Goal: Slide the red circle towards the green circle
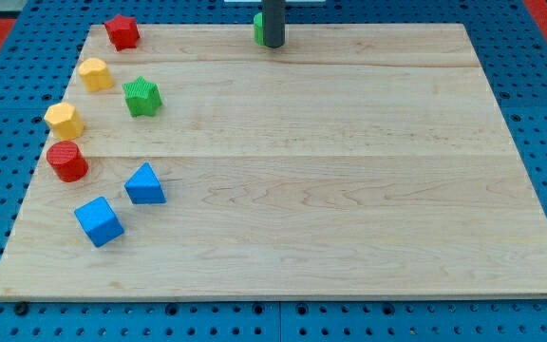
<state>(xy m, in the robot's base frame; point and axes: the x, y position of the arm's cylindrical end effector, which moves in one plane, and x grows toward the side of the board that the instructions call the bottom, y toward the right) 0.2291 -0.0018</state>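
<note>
The red circle [67,161] is a short, glossy red cylinder standing flat near the board's [349,209] left edge, between a yellow block [65,120] above and a blue triangle [145,184] to its lower right. My tip [272,45] sits at the top edge, apparently touching the green circle [257,28], which the rod mostly hides. No jaws exist; the rod grips nothing

My tip [272,45] stands upright at the view's top edge, slightly left of centre, the rod's upper part cut off.
</note>
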